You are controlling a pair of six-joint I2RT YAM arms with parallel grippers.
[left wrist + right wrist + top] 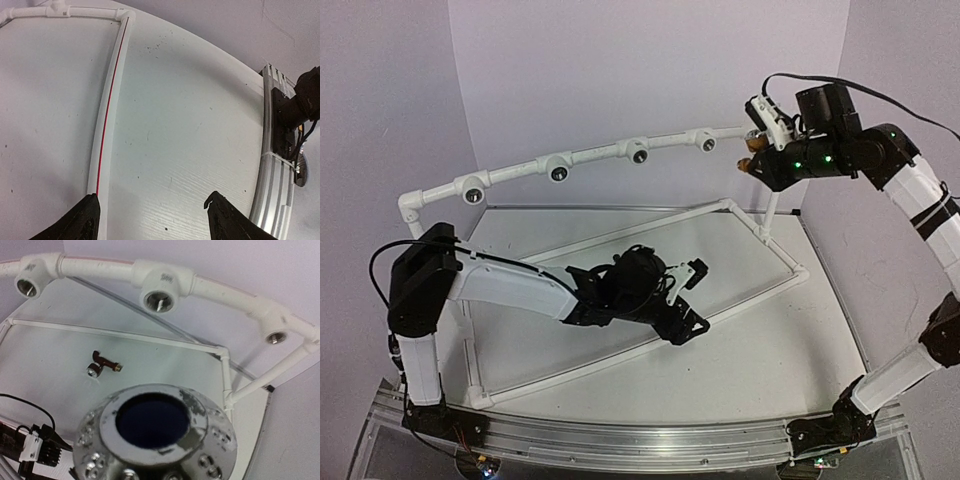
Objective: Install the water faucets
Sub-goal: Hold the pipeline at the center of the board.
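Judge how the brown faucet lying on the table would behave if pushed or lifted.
The brown faucet looks small and plastic, so it is probably light and stiff. Its crossed shape should stop it rolling; a push would likely slide or spin it on the smooth table. Its narrow parts may twist in a pincer.

Right tool: grip too small to resolve in top view. In right wrist view its fingers are hidden behind the blurred, close-up silvery end of the held faucet, itself cropped at the lower edge. Left tool fingers cropped at the lower edge too.
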